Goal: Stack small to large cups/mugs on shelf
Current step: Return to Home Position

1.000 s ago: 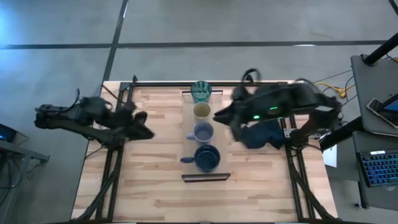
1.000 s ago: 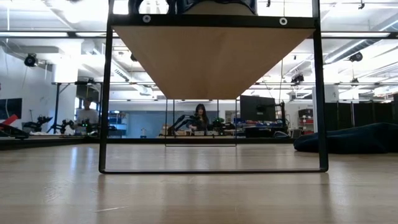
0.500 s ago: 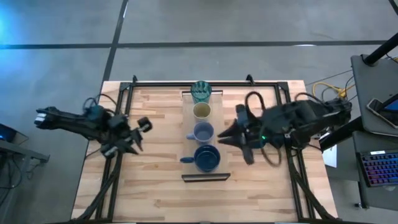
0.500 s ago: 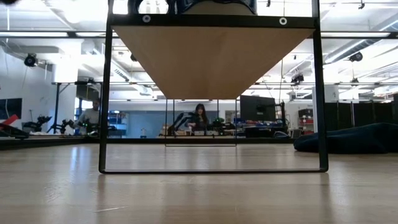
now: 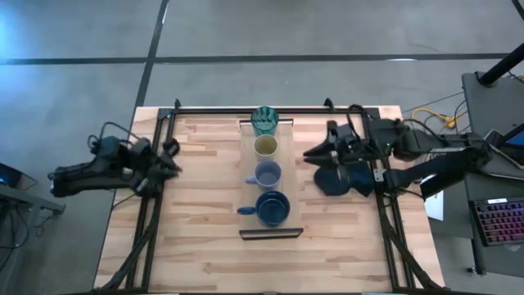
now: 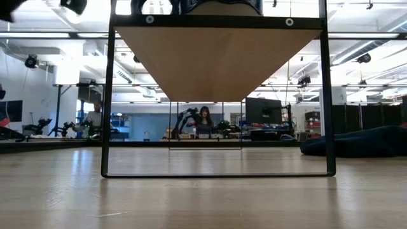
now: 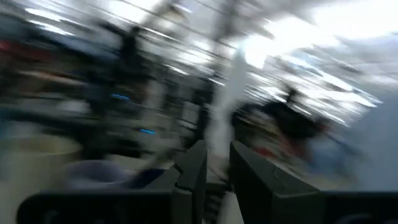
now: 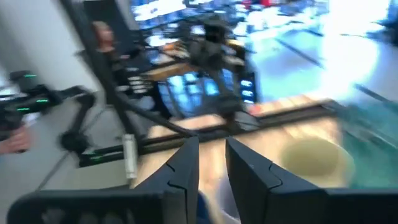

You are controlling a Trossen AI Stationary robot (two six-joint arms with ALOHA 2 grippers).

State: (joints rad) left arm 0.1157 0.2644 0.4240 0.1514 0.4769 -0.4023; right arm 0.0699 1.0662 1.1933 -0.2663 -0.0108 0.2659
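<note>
Four vessels stand in a row on the light-wood shelf (image 5: 293, 176). From far to near they are the teal ribbed glass (image 5: 264, 120), the small tan cup (image 5: 265, 147), the pale blue-grey mug (image 5: 268, 174) and the dark blue handled mug (image 5: 272, 208). Each rests on its base. My left gripper (image 5: 169, 156) is at the table's left edge, part open and empty. My right gripper (image 5: 310, 154) is right of the tan cup, part open and empty, and apart from it. The right wrist view shows the tan cup (image 8: 314, 159) ahead of the fingers.
A dark navy cloth (image 5: 344, 179) lies on the slatted tabletop under my right arm. The shelf stands raised on a black frame (image 6: 107, 95); its underside (image 6: 216, 60) shows in the low view. A computer desk (image 5: 499, 123) stands past the table's right edge.
My left gripper has drawn back from the tabletop toward the table's left edge. My right gripper has swung toward the near edge, then back toward the far right, away from the shelf. The cups have stayed where they were.
</note>
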